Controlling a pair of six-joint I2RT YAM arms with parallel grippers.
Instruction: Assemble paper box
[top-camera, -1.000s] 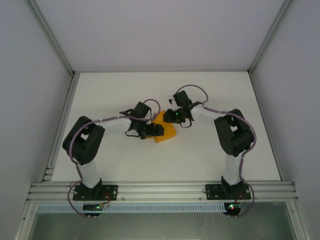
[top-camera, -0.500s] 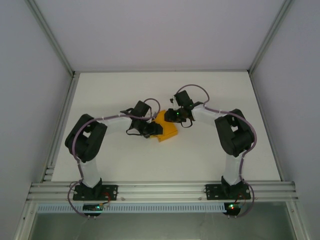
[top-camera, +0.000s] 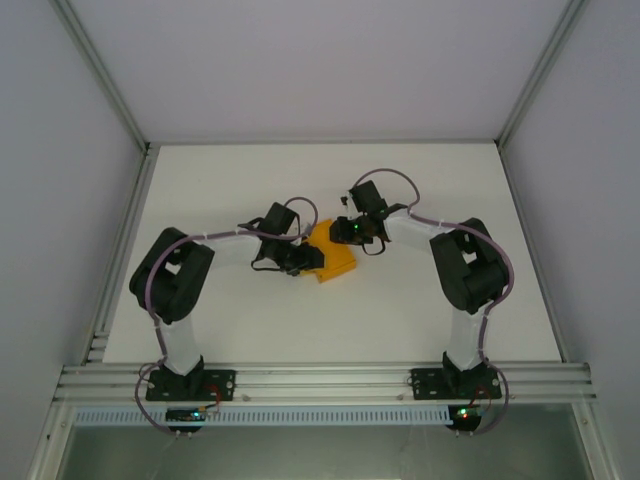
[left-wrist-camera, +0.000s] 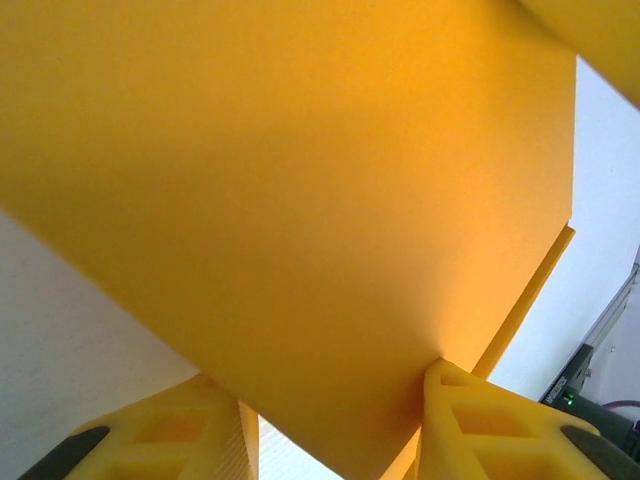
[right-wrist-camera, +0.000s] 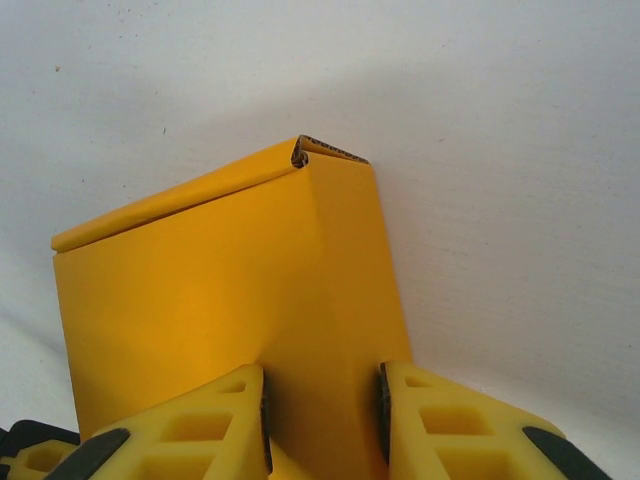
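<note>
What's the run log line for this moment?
left tool: gripping box | right tool: gripping box corner | box: held between both tools

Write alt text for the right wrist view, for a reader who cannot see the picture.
An orange-yellow paper box stands on a white table, with one upright corner turned toward the camera. At the bottom of the frame, the right gripper pinches that corner between its two yellow fingers.

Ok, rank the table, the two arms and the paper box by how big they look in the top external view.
1. table, by far the largest.
2. left arm and right arm: they look alike, so no ranking between them.
3. paper box, the smallest.
</note>
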